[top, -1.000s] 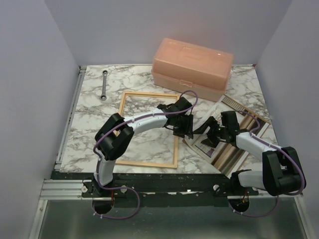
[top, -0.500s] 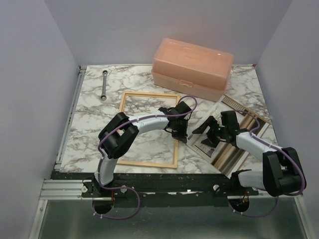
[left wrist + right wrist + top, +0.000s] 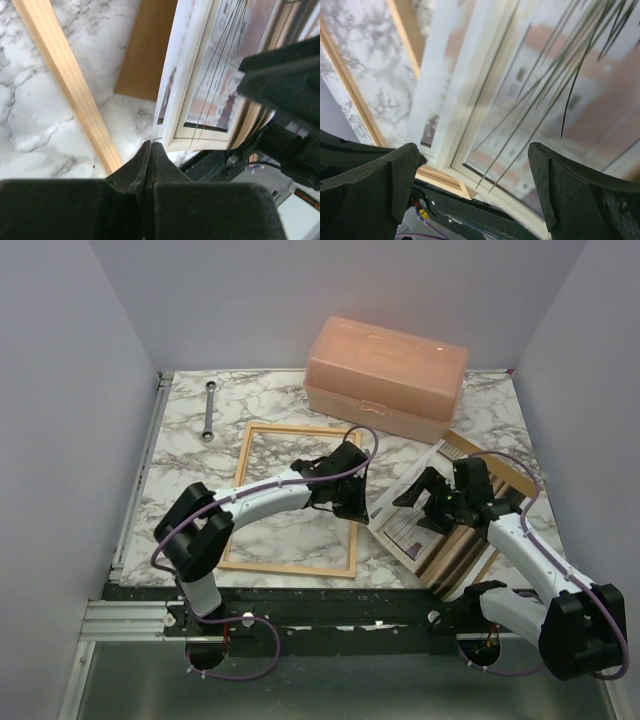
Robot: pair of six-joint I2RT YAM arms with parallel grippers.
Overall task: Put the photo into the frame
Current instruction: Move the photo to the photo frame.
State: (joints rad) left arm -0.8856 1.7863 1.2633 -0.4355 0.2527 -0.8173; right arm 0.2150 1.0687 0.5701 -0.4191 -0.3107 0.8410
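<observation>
The rectangular paper photo of a thin plant at a window (image 3: pixel 405 532) is face up with its left side raised off the marble table (image 3: pixel 180 460), just beside the right rail of the thin light-wood rectangular frame (image 3: pixel 290 568), partly over a brown fibreboard panel (image 3: pixel 150 50). The left gripper (image 3: pixel 150 146) has its fingers pressed together, and their tips are at the photo's white corner. I cannot tell if they pinch the paper. The right gripper (image 3: pixel 472 150) hovers over the photo with its fingers (image 3: pixel 370 190) spread wide, holding nothing. A peach plastic box (image 3: pixel 385 375) stands behind.
</observation>
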